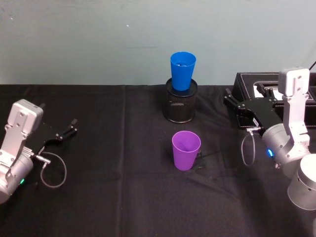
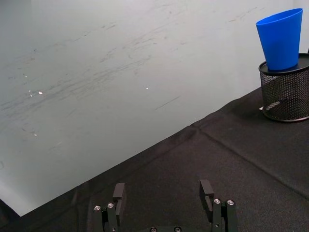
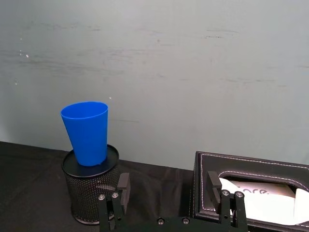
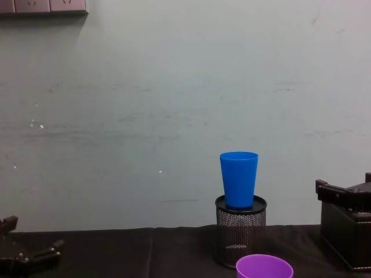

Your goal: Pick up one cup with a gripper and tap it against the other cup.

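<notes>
The purple cup (image 1: 185, 149) stands upright on the black tablecloth at the middle of the table, its rim also low in the chest view (image 4: 264, 267). The blue cup (image 1: 182, 70) (image 4: 238, 179) sits upright on top of a black mesh holder (image 1: 180, 102) behind it. My right gripper (image 1: 245, 96) (image 3: 168, 186) is open at the right, level with the holder and apart from both cups. My left gripper (image 1: 58, 116) (image 2: 162, 193) is open at the far left, holding nothing. From the wrist views the blue cup (image 3: 87, 133) (image 2: 281, 38) shows some way ahead.
A black tissue box (image 1: 276, 84) (image 3: 256, 193) stands at the back right, close behind my right gripper. A grey wall runs along the table's far edge. Cable loops hang by each wrist. Bare black cloth lies around the purple cup.
</notes>
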### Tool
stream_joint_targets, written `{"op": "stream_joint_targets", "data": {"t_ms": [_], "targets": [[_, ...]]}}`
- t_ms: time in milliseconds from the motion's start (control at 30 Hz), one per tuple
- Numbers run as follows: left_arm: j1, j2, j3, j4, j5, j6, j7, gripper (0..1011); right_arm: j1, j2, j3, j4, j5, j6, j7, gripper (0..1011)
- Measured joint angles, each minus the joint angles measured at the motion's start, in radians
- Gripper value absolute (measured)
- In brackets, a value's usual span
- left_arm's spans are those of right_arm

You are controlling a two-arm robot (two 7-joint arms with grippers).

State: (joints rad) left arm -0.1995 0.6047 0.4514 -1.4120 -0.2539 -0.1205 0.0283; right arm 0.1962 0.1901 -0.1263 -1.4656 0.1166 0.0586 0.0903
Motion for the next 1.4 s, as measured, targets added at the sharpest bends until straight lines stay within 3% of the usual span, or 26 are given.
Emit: {"op": "stream_joint_targets", "data": {"t_ms": [1400], "targets": [[0.0,0.0,0.0,0.0,0.0,0.0,0.0,1000,-0.003,0.005,-0.004,-0.006,0.0,0.004,0.001,1002]]}}
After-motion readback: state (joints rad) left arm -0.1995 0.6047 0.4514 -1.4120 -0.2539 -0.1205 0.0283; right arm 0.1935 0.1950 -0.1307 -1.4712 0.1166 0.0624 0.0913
